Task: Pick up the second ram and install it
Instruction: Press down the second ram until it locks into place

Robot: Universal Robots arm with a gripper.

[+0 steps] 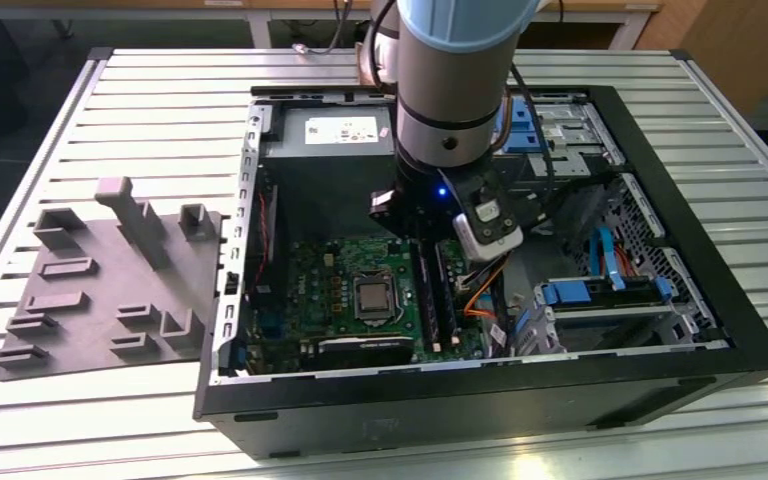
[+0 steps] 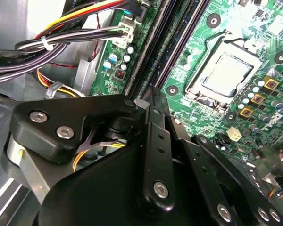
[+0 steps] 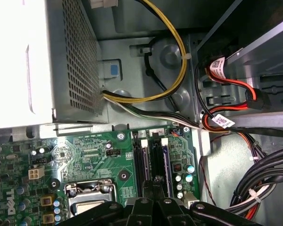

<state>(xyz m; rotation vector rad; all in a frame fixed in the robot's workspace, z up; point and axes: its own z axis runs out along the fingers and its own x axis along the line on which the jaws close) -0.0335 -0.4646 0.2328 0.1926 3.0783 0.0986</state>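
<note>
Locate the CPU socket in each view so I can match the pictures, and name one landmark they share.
Exterior view: the CPU socket sits mid-motherboard, toward the exterior view's left of the memory slots.
First wrist view: it lies at the frame's edge, beside the gripper's black linkage.
Second wrist view: the silver square lies beyond the gripper.
Shared landmark: the long memory slots, next to the socket in every view.

Legible DELL print on the motherboard

Slatted metal table [image 1: 117, 90]; wooden furniture [image 1: 704, 40] behind; dark floor [image 1: 11, 50].
</note>
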